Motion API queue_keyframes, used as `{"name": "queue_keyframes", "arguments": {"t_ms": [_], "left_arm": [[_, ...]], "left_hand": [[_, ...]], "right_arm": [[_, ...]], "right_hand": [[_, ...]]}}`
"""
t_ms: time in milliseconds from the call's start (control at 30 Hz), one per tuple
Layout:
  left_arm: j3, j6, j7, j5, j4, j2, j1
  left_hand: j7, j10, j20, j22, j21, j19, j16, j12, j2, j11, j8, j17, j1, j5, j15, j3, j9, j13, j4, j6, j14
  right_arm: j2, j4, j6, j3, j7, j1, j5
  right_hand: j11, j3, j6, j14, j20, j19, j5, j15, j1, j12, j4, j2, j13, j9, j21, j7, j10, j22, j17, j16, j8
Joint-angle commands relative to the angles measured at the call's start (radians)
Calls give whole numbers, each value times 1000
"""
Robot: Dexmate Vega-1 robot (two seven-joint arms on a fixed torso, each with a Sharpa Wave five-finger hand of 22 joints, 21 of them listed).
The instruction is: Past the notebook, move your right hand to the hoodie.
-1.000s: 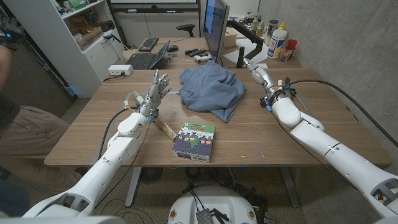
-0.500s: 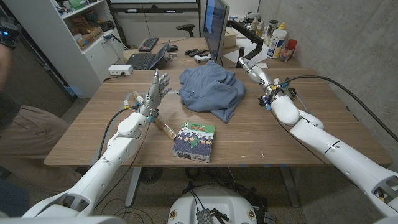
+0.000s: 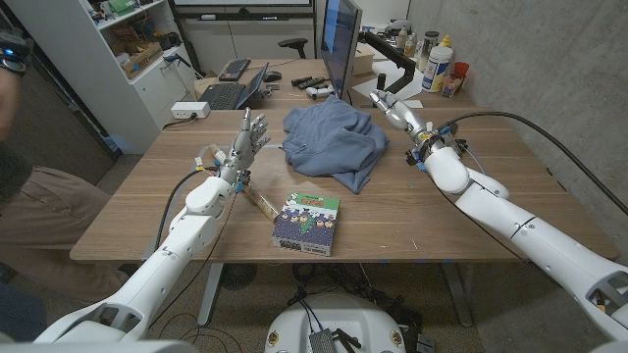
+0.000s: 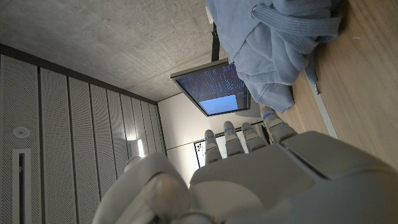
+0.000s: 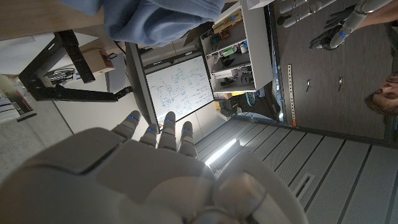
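beside hoodie (image 3: 330, 145): right hand (image 3: 392, 108), open.

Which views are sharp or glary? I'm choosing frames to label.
Head view: evenly lit, sharp on the blue fabric hoodie and right hand. Left wrist view: hand blurred up close, bright monitor. Right wrist view: glare from the ceiling light strip.

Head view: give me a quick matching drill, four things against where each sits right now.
Things:
1. crumpled blue hoodie
2. green illustrated notebook
3. left hand
4. right hand

Places:
A. table's near edge, middle
B. beside the hoodie's left side, fingers spread
C. middle of the table's far half
D. off the hoodie's far right corner, apart from it

Pairs: 1-C, 2-A, 3-B, 4-D
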Motion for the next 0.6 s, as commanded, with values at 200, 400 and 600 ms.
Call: {"name": "queue_keyframes", "arguments": {"t_ms": [200, 400, 600], "left_arm": [[-1, -2, 10, -2, -11, 5, 6], [-5, -2, 20, -6, -12, 0, 9], [-6, 0, 24, -8, -15, 3, 13]], "left_hand": [[-1, 5, 2, 5, 3, -2, 3, -2, 0, -3, 1, 3, 7, 0, 0, -9, 3, 5, -1, 6, -12], [-1, 6, 2, 5, 3, -3, 3, -1, -1, -2, 2, 3, 7, 0, 1, -10, 3, 5, -1, 7, -11], [0, 7, 2, 5, 3, -2, 4, -2, -1, 0, 1, 3, 7, 0, 1, -10, 3, 5, -1, 8, -11]], "right_arm": [[0, 10, -15, -32, 2, 35, -76], [-3, 8, -18, -37, 5, 39, -90], [-6, 1, -25, -47, 8, 44, -115]], "right_hand": [[-2, 6, 6, -25, -4, -7, 1, -7, 8, -2, 0, 18, 2, 3, 3, -3, -1, 6, 5, -3, 0], [-2, 7, 4, -29, -5, -9, 1, -6, 8, -3, -1, 18, 2, 3, 3, -2, -4, 6, 5, -3, -1], [-4, 8, 3, -34, -4, -11, 1, -5, 8, -5, -1, 19, 3, 3, 2, -2, -8, 6, 5, -4, -1]]}}
